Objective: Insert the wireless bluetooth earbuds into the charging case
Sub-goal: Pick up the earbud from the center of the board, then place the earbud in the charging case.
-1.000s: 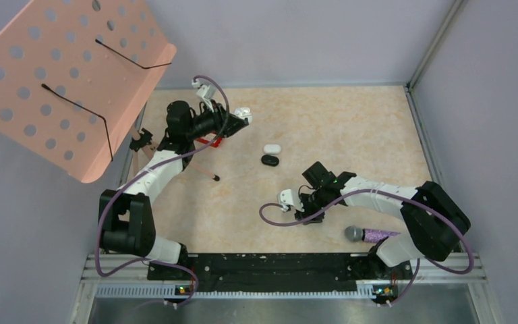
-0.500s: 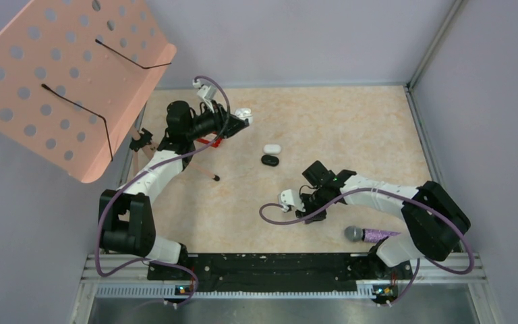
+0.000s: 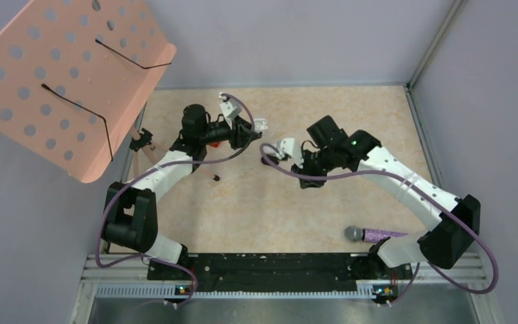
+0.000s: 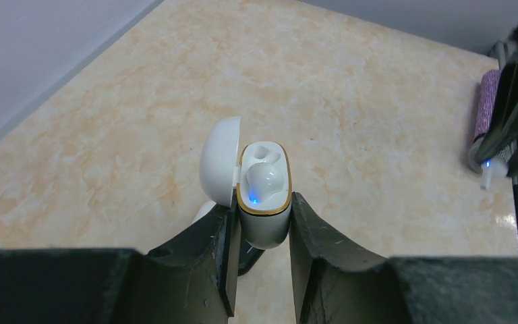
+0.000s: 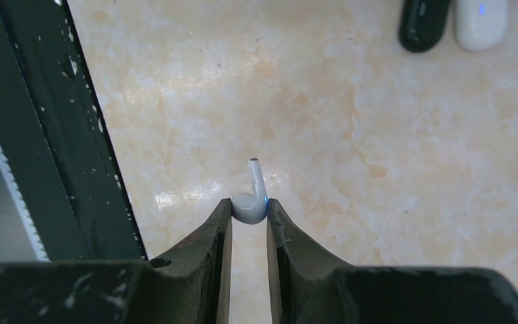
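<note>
Seating the loose earbud (image 5: pixel 249 206) well means, in my judgement, lining its stem up with the empty socket (image 4: pixel 263 153) of the charging case (image 4: pixel 265 223) and lowering it squarely. The right end effector (image 5: pixel 249 214) is closed on the bud's rounded head, with the thin stem pointing away from the fingers. The left end effector (image 4: pixel 262 206) grips the case by its sides, lid hinged open, with a second bud (image 4: pixel 264 182) already seated. The case is smooth, glossy white plastic with a gold rim, and the table (image 5: pixel 391 169) is mottled beige.

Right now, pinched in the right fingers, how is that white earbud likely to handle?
The white earbud looks glossy and rounded, so it could slip or pivot between the right fingers, which grip only its bulb. Tiny and rigid-looking, it is probably very light. Dropped, it might roll on the table.
</note>
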### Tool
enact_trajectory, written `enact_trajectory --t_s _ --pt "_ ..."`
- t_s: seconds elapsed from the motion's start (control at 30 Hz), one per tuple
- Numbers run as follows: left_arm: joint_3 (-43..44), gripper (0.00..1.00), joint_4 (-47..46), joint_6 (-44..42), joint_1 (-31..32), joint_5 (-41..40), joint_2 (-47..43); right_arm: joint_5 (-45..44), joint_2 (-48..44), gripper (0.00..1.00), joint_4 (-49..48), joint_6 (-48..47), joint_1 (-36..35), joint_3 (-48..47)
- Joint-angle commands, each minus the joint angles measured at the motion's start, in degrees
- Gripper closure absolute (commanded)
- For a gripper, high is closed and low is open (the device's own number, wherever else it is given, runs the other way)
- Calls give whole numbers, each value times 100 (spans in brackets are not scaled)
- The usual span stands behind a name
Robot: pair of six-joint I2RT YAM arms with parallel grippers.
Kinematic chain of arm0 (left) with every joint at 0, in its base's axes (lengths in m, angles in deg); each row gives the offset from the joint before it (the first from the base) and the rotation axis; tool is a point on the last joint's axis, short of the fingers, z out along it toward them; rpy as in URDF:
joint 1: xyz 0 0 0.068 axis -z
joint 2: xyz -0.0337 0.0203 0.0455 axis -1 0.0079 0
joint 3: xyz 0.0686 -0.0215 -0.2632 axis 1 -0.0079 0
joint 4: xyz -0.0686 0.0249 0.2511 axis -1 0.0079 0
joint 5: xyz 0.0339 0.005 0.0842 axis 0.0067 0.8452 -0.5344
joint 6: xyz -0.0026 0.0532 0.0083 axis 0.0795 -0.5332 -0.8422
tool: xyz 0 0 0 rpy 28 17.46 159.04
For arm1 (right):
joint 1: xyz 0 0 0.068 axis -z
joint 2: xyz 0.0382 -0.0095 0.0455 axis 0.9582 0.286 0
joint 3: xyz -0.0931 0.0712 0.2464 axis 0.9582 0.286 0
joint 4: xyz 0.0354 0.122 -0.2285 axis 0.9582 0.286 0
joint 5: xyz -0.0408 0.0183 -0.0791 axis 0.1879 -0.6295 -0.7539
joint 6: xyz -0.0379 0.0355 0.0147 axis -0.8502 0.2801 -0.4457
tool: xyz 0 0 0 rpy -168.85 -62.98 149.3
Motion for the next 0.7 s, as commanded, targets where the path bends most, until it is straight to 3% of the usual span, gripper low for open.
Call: enact_trajectory --t_s 0.0,0.13,0.3,0.67 --pt "-205 100 -138 -1621 376 155 -26 -335 302 100 1148 966 233 -1360" --pt "-507 100 -316 -2369 701 -9 -131 -386 833 100 1681 1773 318 -2406" --pt "-751 100 -654 -2418 897 67 -110 -382 1173 100 2055 2333 333 -3186" --pt "-1345 100 -2067 -2379 1279 116 -69 110 1756 100 2296 2999 681 -3703"
